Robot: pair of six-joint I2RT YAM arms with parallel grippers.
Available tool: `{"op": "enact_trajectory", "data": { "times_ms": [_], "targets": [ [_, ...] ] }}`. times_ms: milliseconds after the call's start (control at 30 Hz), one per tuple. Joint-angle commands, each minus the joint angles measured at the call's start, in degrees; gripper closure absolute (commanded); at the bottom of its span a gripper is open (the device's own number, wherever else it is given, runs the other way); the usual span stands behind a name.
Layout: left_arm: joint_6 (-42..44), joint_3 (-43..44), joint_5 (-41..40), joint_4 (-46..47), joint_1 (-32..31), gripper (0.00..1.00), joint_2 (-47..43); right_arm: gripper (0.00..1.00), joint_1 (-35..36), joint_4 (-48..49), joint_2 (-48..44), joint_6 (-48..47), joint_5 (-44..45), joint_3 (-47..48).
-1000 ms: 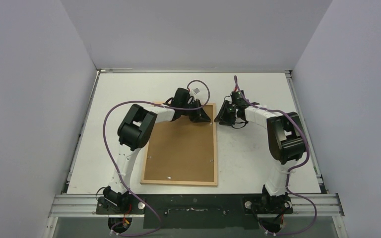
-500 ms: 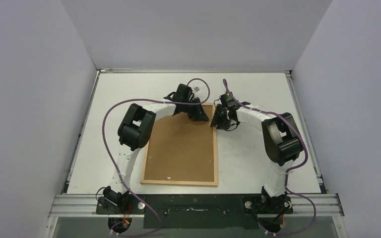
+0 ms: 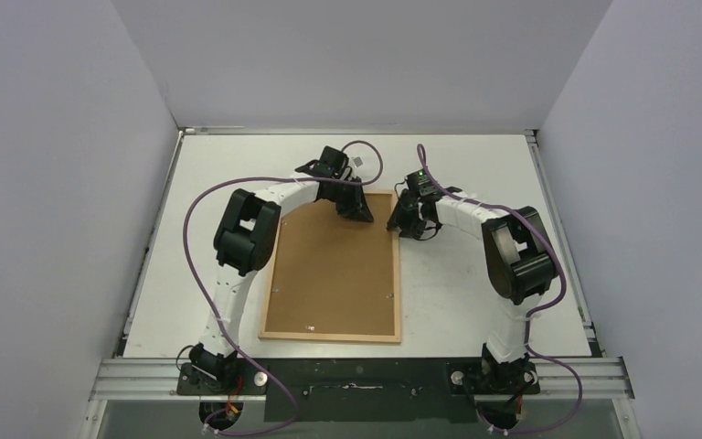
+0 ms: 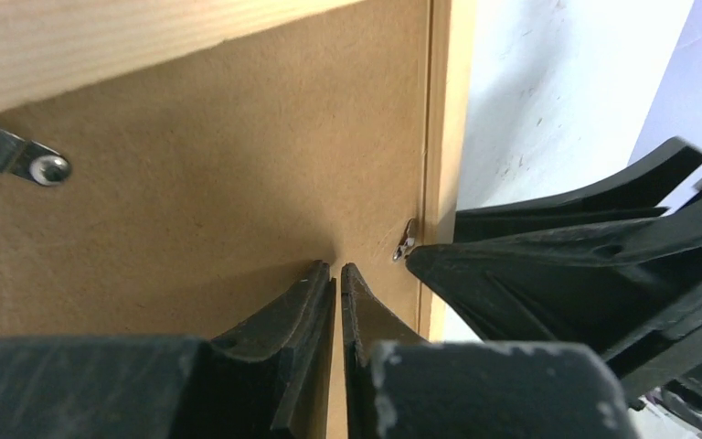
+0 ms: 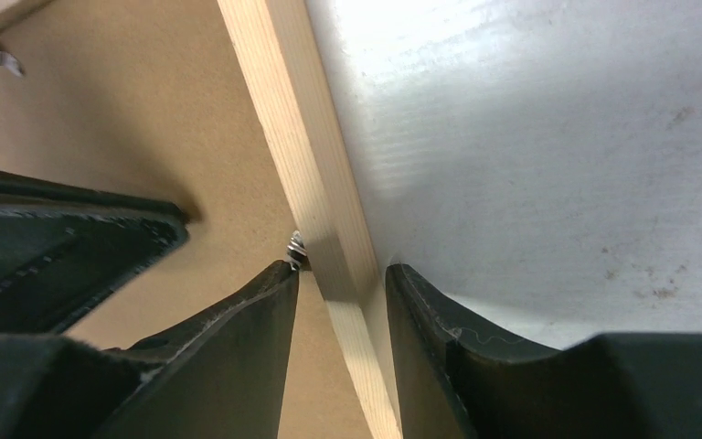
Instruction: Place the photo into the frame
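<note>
Frame: a thin light-wood rectangular picture frame (image 3: 329, 337) is laid flat, back upward, on the white surface (image 3: 475, 302), with its long sides running away from the arm bases.
Backing board: a flat brown fibreboard panel (image 3: 334, 274) is seated inside the frame and fills its opening.
Left end effector: the black two-finger left end effector (image 3: 359, 213) is placed inside the frame, on the board near the frame's far right corner.
Left state: its fingers (image 4: 306, 297) are drawn almost together, with only a thin slit between them. Nothing is held, and the tips are pointed at the board.
Right end effector: the black right end effector (image 3: 395, 224) is set astride the frame's right rail, near the same far corner.
Right state: its jaws are parted around the rail, one finger over the board and the other over the surface outside the frame. Contact with the wood cannot be told.
Small clip: a silver metal tab (image 5: 296, 247) is seen at the inner edge of the frame's right rail, just beside the right end effector's inner fingertip.
Second clip: a silver turn tab with a round hole (image 4: 18, 157) is fixed on the board beside another rail of the frame.
</note>
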Motion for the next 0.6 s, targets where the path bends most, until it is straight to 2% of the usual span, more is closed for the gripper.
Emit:
{"op": "enact_trajectory", "data": {
  "times_ms": [0,267,567],
  "targets": [
    [4.1,2.6,0.7,-3.6,-0.6,0.92,1.5,0.57,0.0,4.0,1.0,3.2,0.8,2.0],
    [3.5,1.1,0.4,-4.9,-1.2,0.93,3.4,0.59,0.2,4.0,3.0,4.2,0.9,3.4],
    [3.8,1.0,1.0,-5.1,-2.1,0.93,4.6,0.58,1.4,-0.9,6.2,1.6,2.3,6.4]
  ]
}}
